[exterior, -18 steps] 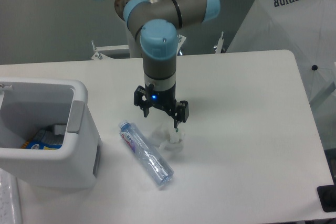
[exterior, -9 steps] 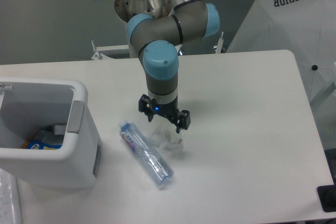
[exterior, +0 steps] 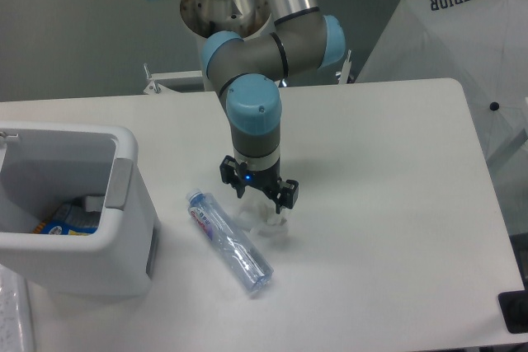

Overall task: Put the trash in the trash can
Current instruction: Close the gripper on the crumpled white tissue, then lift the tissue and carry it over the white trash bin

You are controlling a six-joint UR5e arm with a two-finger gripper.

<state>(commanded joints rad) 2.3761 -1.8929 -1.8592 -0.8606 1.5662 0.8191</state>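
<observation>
A small crumpled clear plastic wad (exterior: 266, 220) lies on the white table just right of a crushed clear plastic bottle (exterior: 228, 241) with a blue-and-red label. My gripper (exterior: 261, 206) points straight down over the wad, its fingers spread either side of it, open. The wad's upper part is hidden behind the gripper body. The bottle lies diagonally, cap end toward the upper left, untouched. The white trash can (exterior: 124, 241) with a grey side panel stands at the left edge of the table.
Inside the trash can lies a blue-and-yellow printed packet (exterior: 70, 222). A folded white umbrella-like cover marked SUPERIOR (exterior: 462, 47) stands off the table's right side. A black object (exterior: 515, 312) sits at the lower right corner.
The gripper has come down slightly and shifted a little right, closer onto the plastic wad. The bottle and the bin have not moved.
</observation>
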